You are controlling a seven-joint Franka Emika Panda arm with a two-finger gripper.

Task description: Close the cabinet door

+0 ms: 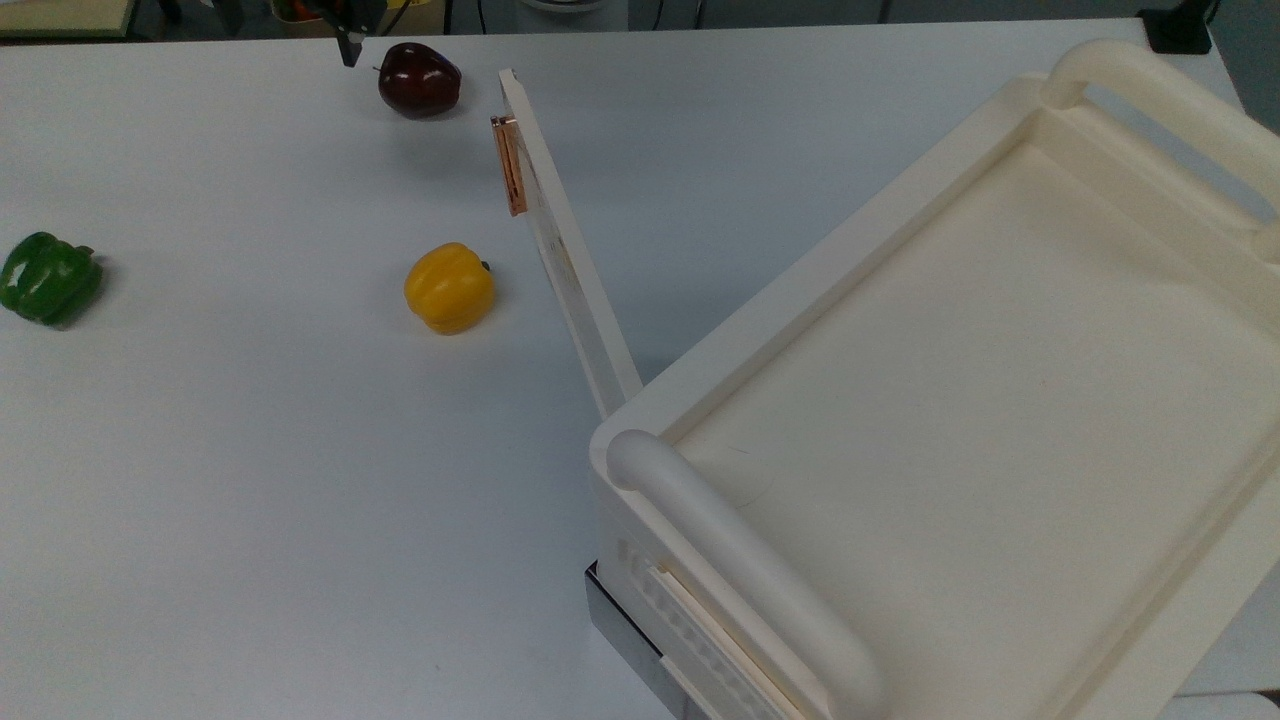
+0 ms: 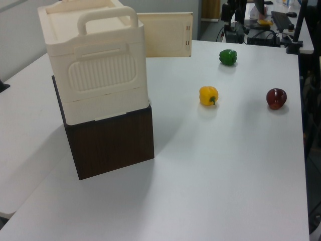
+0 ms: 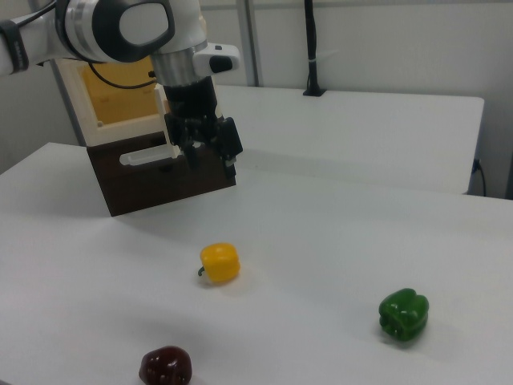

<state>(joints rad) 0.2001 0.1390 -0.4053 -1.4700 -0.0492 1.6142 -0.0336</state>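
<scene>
Three toy vegetables lie on the table (image 1: 250, 480). Going left to right in the top view: a green pepper (image 1: 48, 278) at the far left, then an apple (image 1: 419, 79) near the far edge with a yellow pepper (image 1: 449, 288) nearer the camera, then the door (image 1: 565, 250), and last the cabinet (image 1: 950, 420) filling the top view's right.

The door stands wide open, swung out from the cabinet's near corner and pointing toward the apple, with its copper handle (image 1: 509, 165) on the face turned to the peppers. It is hinged at the cabinet corner and its free end is well apart from the cabinet front.

In the right view the gripper (image 3: 210, 148) hangs above the table in front of the cabinet, pointing down, touching nothing. The jaws are wide open; they look close together, but the angle is poor.

The closing step seems not yet begun: this looks like the approach. The next move calls for getting the gripper to the handle side of the door near its free end, then pushing it round toward the cabinet, keeping clear of the yellow pepper just beside it.
</scene>
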